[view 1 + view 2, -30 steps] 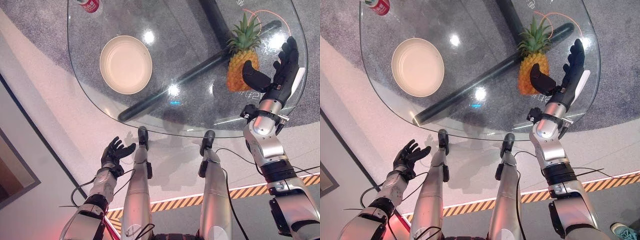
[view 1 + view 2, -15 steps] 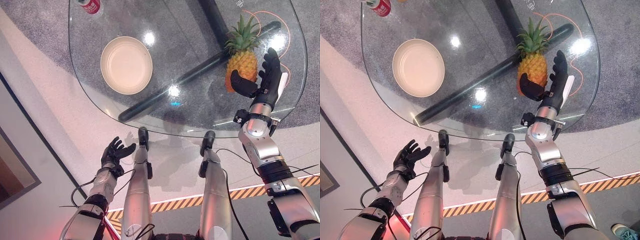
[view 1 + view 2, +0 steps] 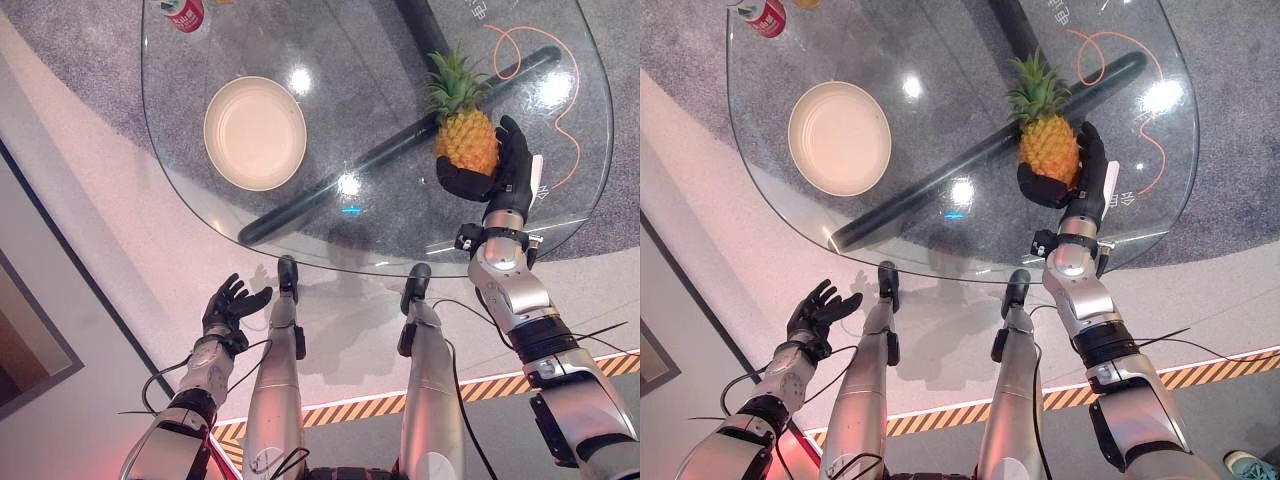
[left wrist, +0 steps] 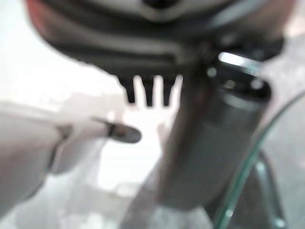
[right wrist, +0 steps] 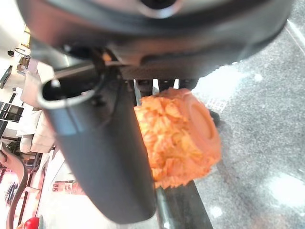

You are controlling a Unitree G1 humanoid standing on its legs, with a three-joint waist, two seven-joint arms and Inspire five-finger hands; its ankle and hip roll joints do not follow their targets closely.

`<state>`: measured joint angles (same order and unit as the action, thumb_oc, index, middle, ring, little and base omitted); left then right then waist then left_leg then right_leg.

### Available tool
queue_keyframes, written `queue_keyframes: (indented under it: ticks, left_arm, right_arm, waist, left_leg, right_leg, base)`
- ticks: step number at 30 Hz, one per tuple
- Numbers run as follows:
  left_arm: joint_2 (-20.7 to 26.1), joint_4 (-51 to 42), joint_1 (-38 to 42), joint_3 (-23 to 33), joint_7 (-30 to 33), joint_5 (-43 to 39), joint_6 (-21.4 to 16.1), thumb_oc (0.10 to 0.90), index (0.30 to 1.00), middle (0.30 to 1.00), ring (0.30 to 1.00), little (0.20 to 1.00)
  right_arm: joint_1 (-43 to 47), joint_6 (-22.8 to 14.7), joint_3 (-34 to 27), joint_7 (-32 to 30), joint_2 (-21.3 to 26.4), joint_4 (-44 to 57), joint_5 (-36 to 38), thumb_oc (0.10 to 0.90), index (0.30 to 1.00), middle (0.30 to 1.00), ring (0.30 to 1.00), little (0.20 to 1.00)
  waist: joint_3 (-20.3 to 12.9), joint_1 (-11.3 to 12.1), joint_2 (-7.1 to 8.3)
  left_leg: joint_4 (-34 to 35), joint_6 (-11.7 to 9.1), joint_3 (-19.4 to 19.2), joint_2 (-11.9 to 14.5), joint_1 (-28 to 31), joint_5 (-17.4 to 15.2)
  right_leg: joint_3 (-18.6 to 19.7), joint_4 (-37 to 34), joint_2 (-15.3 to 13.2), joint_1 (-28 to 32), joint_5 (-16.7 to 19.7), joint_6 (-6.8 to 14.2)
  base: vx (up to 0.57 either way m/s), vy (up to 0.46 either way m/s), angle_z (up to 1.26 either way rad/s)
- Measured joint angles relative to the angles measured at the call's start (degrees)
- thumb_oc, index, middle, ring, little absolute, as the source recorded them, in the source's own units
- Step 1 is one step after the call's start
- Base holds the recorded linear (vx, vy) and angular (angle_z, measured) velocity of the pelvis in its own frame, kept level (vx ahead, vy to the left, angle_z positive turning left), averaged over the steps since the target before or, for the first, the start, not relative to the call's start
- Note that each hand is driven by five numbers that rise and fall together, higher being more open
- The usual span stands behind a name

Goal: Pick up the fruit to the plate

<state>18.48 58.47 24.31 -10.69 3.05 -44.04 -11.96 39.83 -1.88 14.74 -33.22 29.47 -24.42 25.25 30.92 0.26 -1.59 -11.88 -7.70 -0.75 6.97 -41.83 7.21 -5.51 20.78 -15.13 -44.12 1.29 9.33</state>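
Note:
A pineapple (image 3: 466, 140) with a green crown lies on the right side of the glass table (image 3: 330, 262). My right hand (image 3: 503, 180) is open round its lower part, thumb on the near side and fingers on the right; the right wrist view shows the fruit's orange base (image 5: 178, 143) against the hand. The cream plate (image 3: 255, 132) lies bare on the table's left part, well apart from the fruit. My left hand (image 3: 228, 305) hangs below the table's near edge with fingers spread, holding nothing.
A red can (image 3: 183, 12) stands at the table's far left edge. Dark crossed bars (image 3: 340, 190) of the table's base show through the glass between plate and pineapple. An orange cord (image 3: 560, 90) lies on the floor under the right side.
My right hand has moved left from beside the pineapple and is open round it. The pineapple has shifted a little to the left with the hand. The left hand has stayed put.

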Motion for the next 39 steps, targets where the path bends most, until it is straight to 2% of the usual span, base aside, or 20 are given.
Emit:
queue_keyframes:
  ticks: [12, 17, 19, 20, 29, 39]
  left_arm:
    - [0.00, -1.32, 0.00, -0.07, 0.18, 0.54, 0.31, 0.800, 0.900, 0.900, 0.900, 0.900]
    - [0.00, -1.69, 0.00, -0.10, 0.20, 0.67, 0.35, 0.800, 0.900, 0.900, 0.900, 0.900]
    - [0.00, -1.69, 0.00, -0.09, 0.20, 0.67, 0.35, 0.800, 0.900, 0.900, 0.900, 0.900]
    - [0.00, -1.69, 0.00, -0.10, 0.20, 0.68, 0.36, 0.800, 0.900, 0.900, 0.900, 0.900]
    - [0.00, -1.78, 0.00, -0.06, 0.20, 0.67, 0.39, 0.800, 0.900, 0.900, 0.900, 0.900]
    - [0.01, -1.98, 0.00, 0.94, 0.63, -2.38, 0.16, 0.800, 0.900, 0.900, 0.900, 0.900]
  right_arm:
    - [0.67, 2.39, -0.03, 0.89, 0.11, 0.52, -0.75, 0.800, 0.900, 0.900, 0.900, 0.900]
    - [0.66, 4.61, 0.07, 0.92, 0.27, 1.77, -4.42, 0.800, 0.900, 0.900, 0.900, 0.900]
    - [0.65, 5.68, 0.30, 0.92, 0.54, 2.47, -5.48, 0.594, 0.724, 0.724, 0.724, 0.694]
    - [0.66, 6.04, 0.49, 0.93, 0.65, 2.59, -6.41, 0.100, 0.300, 0.300, 0.300, 0.200]
    - [2.11, 9.56, 1.96, 0.78, 3.14, 3.27, -11.64, 0.100, 0.300, 0.300, 0.300, 0.200]
    - [2.01, 9.46, 2.04, 0.60, 3.14, 3.26, -11.64, 0.100, 0.300, 0.300, 0.300, 0.200]
  waist:
    - [0.00, -0.24, 0.00]
    - [0.00, -0.27, 0.00]
    - [0.00, -0.28, 0.00]
    - [0.00, -0.29, 0.00]
    - [0.00, -0.25, 0.00]
    - [0.00, -0.22, 0.00]
  left_leg:
    - [0.19, 0.22, 0.02, 0.00, -0.12, -0.15]
    - [0.43, 0.21, 0.01, 0.00, -0.13, -0.14]
    - [0.55, 0.20, 0.01, 0.00, -0.13, -0.12]
    - [0.59, 0.20, 0.01, 0.00, -0.14, -0.12]
    - [0.75, -0.06, 0.00, 0.00, -0.26, 0.04]
    - [0.69, -0.13, 0.02, 0.01, -0.19, 0.11]
  right_leg:
    - [-0.04, -0.02, 0.00, -0.14, -0.10, 0.00]
    - [-0.05, -0.06, 0.00, -0.25, -0.14, 0.01]
    - [-0.06, -0.07, 0.00, -0.30, -0.16, 0.01]
    - [-0.06, -0.07, 0.01, -0.32, -0.19, 0.00]
    - [-0.07, -0.06, 0.01, -0.52, -0.31, 0.01]
    - [-0.08, 0.14, 0.00, -0.52, -0.30, 0.01]
  base:
    - [0.00, 0.000, 0.00]
    - [0.00, 0.000, 0.00]
    - [0.00, 0.000, 0.00]
    - [0.00, 0.000, 0.00]
    - [0.00, 0.000, 0.00]
    - [0.00, 0.000, 0.00]
